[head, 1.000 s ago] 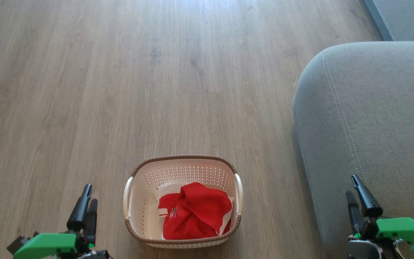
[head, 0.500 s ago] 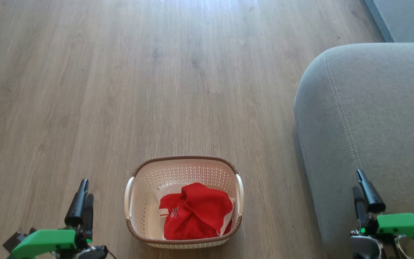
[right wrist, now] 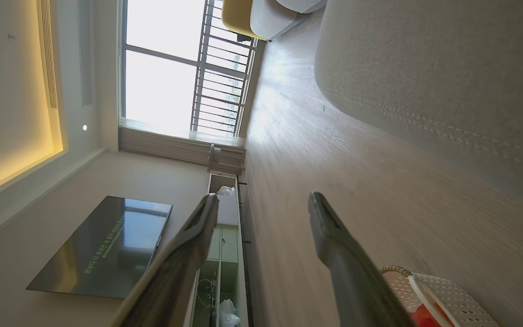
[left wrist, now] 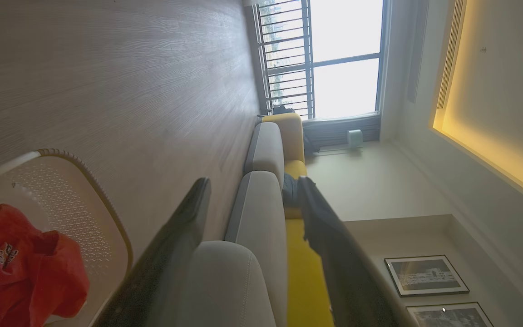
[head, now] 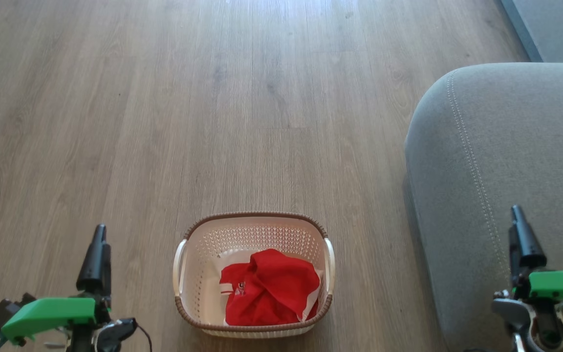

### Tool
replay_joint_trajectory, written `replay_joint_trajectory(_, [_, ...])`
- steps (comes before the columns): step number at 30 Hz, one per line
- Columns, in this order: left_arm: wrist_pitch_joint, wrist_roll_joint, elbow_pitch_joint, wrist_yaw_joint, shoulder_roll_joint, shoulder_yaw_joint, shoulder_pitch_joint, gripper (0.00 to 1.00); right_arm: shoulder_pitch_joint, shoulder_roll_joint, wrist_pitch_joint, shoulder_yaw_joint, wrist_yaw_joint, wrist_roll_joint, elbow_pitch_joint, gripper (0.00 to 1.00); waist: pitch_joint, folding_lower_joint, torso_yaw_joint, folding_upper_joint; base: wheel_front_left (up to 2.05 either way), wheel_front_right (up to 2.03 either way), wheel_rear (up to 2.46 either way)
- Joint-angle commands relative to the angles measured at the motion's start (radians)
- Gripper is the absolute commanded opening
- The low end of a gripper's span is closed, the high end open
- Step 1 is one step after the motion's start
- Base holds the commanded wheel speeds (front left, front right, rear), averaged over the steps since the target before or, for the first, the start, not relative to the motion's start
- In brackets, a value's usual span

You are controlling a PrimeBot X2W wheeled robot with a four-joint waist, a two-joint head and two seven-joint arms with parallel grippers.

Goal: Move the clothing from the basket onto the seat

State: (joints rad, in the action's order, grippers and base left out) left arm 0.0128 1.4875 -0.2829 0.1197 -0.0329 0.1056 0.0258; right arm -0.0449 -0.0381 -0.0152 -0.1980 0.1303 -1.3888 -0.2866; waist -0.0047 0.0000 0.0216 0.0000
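From the head camera, the basket (head: pixel 198 274) stands on the wooden floor (head: pixel 164 122) at 6 o'clock of the picture. The clothing (head: pixel 269 288) lies bunched inside it, toward the basket's 5 o'clock corner, with white trim showing at its edges and a small crest at 9 o'clock on the heap. The seat (head: pixel 506 171) takes up the 3 o'clock side, apart from the basket, with a strip of floor between them. The left gripper (head: pixel 99 234) hangs over the floor at 8 o'clock, well apart from the basket. The right gripper (head: pixel 517 215) sits at 4 o'clock, in front of the seat's stitched seam. From here each pair of fingers overlaps, so the gap cannot be judged.

In the left wrist view, that gripper's two dark fingers stand plainly apart and hold nothing. The basket and the red clothing lie at 8 o'clock. Grey cushions run between the fingers toward a bright window (left wrist: pixel 343 59) at 12 o'clock, and framed pictures (left wrist: pixel 425 274) hang at 4 o'clock.

In the right wrist view, the fingers are likewise spread and empty. The seat fills 2 o'clock and a television (right wrist: pixel 102 245) sits at 8 o'clock. The basket's rim shows at 5 o'clock, with a red sliver in it, probably the clothing.
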Motion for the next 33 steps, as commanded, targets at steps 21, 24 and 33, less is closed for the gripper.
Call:
replay_joint_trajectory(21, [-0.07,-0.294,0.185,-0.026,-0.009,0.113,0.117,1.0,-0.096,-0.008,0.069,0.064,0.0,0.466,0.237,1.0,0.017,0.0,0.015,0.0,0.0,0.0,0.0])
replay_joint_trajectory(24, [-0.079,-0.345,0.225,-0.058,-0.01,0.094,0.118,1.0,-0.101,-0.009,0.078,0.077,0.0,0.528,0.261,1.0,0.021,0.0,0.017,0.0,0.0,0.0,0.0])
replay_joint_trajectory(33, [-0.105,-0.565,0.336,-0.14,-0.011,-0.015,0.112,1.0,-0.118,-0.009,0.105,0.086,0.0,0.693,0.315,1.0,0.03,0.0,0.02,0.0,0.0,0.0,0.0])
